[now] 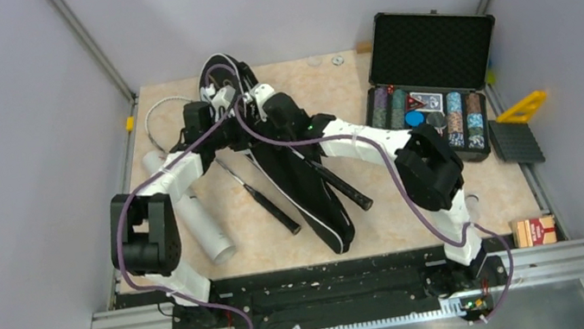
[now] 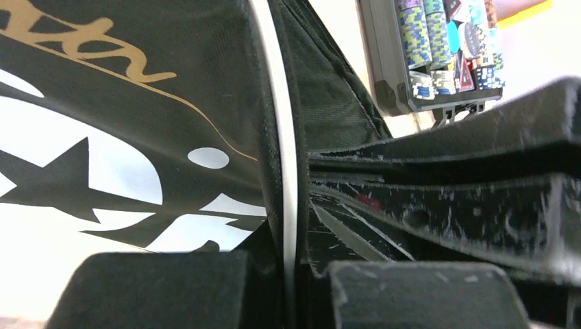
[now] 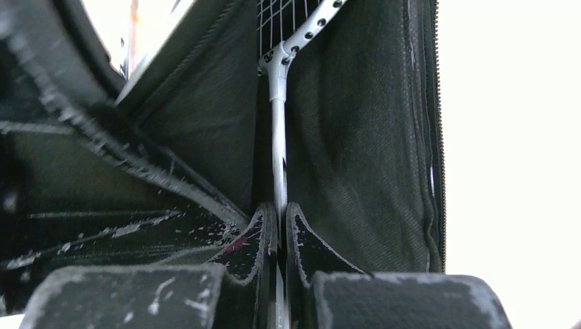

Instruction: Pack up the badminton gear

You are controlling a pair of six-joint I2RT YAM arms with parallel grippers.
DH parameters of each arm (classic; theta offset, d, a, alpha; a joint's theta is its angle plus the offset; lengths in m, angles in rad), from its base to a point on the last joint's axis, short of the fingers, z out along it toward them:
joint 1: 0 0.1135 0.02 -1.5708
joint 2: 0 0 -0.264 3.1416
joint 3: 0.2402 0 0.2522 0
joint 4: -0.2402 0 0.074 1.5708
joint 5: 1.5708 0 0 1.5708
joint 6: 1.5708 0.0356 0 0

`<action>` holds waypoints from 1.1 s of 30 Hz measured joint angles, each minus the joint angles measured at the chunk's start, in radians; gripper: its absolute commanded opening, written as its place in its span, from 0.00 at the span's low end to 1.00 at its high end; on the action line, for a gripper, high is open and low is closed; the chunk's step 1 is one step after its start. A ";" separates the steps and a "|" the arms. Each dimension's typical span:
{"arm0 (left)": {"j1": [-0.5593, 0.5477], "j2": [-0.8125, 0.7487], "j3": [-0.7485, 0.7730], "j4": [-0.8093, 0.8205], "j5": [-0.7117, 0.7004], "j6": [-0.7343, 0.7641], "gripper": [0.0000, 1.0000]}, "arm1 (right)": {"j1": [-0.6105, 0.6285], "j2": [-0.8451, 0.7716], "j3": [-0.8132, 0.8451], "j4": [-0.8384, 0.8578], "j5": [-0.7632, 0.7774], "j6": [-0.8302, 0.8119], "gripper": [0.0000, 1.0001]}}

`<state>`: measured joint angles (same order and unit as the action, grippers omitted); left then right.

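Desk (image 1: 382, 203), near to far.

- Near left: white tube (image 1: 196, 218) lies on its side, one open end toward the near edge. It is beside the left arm's elbow and apart from the bag.
- Just right of the tube: second racket (image 1: 263, 199) lies flat on the desk. Its black handle points toward the near edge, and the shaft runs up-left under the left arm. It is outside the bag.
- Centre: black bag (image 1: 309, 188) lies lengthwise, narrow end near, wide end far. White piping runs along its edge. The left wrist view shows white and gold print on the cloth.
- Racket (image 3: 277, 137) is partly in the bag. Its white shaft and strung head sit between the bag's two walls, and its black handle sticks out on the right side in the top view.
- Right pincer (image 3: 281, 233): closed, with the racket's thin shaft clamped between the two fingers inside the bag's mouth.
- Left pincer (image 2: 288, 274): closed on the bag's piped edge, and the white piping passes between its fingers. Both pincers sit close together at the bag's wide end.
- Far right: chip case (image 1: 428, 48), lid up and chips in rows, well apart from the bag.
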<state>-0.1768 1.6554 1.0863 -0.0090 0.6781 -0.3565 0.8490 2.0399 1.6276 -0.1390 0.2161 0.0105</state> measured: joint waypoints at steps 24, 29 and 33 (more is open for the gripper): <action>-0.003 -0.076 -0.306 0.568 0.010 -0.323 0.00 | -0.098 0.074 0.062 -0.110 -0.227 0.486 0.31; -0.033 -0.095 -0.304 0.447 0.008 -0.264 0.00 | -0.111 0.042 -0.036 -0.058 -0.245 0.379 0.49; -0.060 -0.143 -0.304 0.348 -0.013 -0.196 0.00 | -0.111 -0.084 -0.220 -0.043 -0.302 0.290 0.53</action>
<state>-0.2367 1.5127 0.7826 0.3393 0.6647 -0.5526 0.7376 1.9560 1.4071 -0.1825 -0.0856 0.3004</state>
